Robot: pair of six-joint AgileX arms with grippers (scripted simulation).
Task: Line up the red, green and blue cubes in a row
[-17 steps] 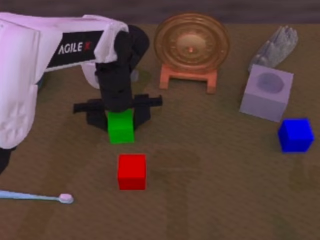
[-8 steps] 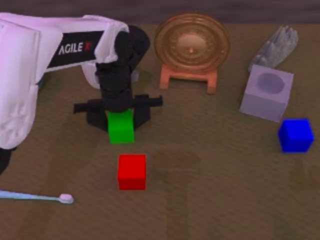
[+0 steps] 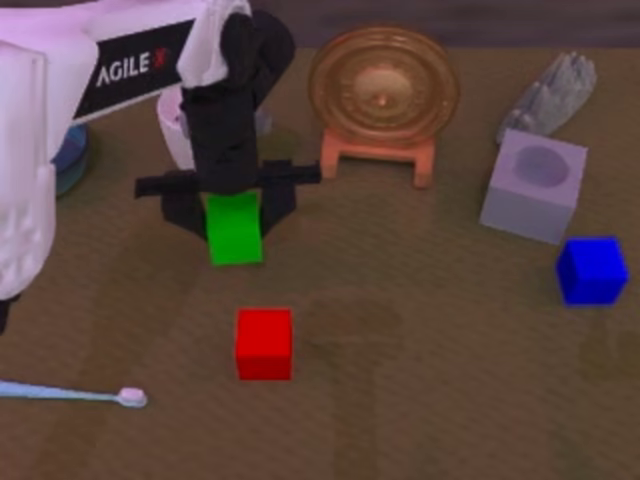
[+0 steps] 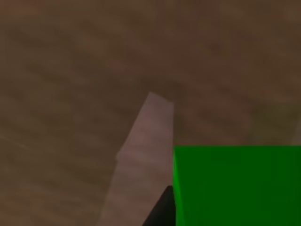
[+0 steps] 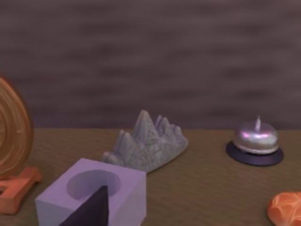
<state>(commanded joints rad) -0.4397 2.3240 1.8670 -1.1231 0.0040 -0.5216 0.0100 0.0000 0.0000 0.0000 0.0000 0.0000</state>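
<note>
My left gripper (image 3: 231,212) is shut on the green cube (image 3: 235,230), which hangs tilted above the table at the left middle. In the left wrist view the green cube (image 4: 235,186) fills the lower corner, with one dark finger (image 4: 162,212) pressed against its side. The red cube (image 3: 264,343) rests on the table nearer the front, apart from the green one. Far to the right sits the blue cube (image 3: 592,269). My right arm is outside the top view, parked near the front right.
A bronze disc on an orange stand (image 3: 383,95), a grey rock (image 3: 550,95) and a lilac block with a round hollow (image 3: 535,185) stand at the back. A toothbrush (image 3: 80,396) lies front left. A silver bell (image 5: 256,141) sits further back right.
My left gripper has lifted the green cube off the table and shifted slightly left and back. The red and blue cubes have not moved.
</note>
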